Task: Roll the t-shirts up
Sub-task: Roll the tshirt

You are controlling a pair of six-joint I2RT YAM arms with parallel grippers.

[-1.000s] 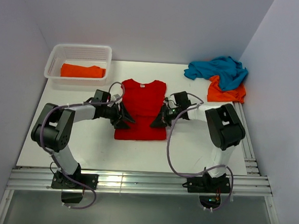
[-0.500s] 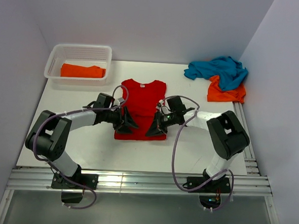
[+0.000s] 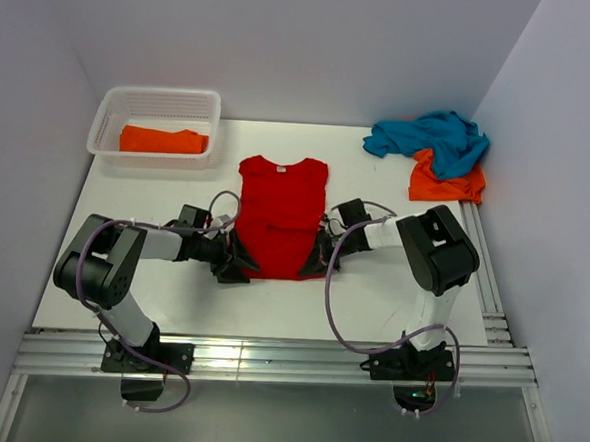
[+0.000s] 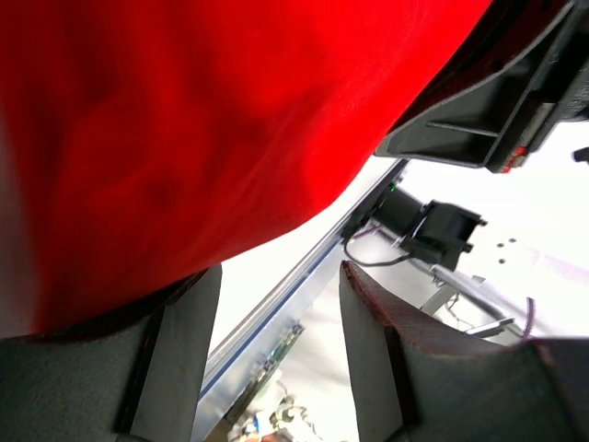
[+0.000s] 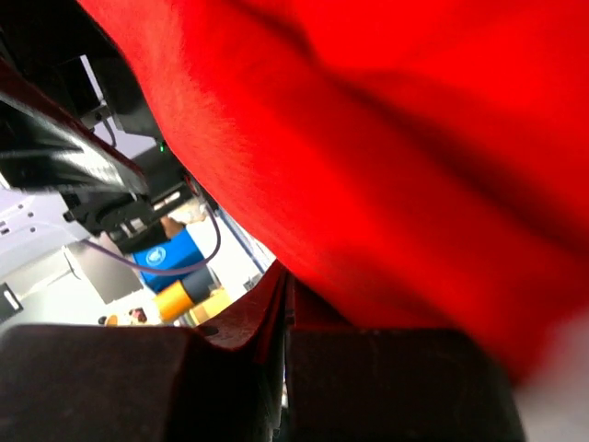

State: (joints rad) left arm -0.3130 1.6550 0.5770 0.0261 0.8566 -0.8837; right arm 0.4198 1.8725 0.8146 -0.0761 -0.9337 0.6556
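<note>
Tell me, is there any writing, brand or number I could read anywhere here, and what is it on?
None can be read in any view.
Red shirt: a small white tag at its collar, too small to read.
Right wrist view: a blue object in the background bears a pale round mark, too blurred to read.

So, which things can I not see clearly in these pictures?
- Top view: near corners of the red t-shirt, hidden by the left gripper and right gripper.
- Right wrist view: whether the shut fingers pinch cloth; blurred red fills the upper right of the frame.
- Top view: one orange t-shirt, partly covered by the teal t-shirt.
</note>
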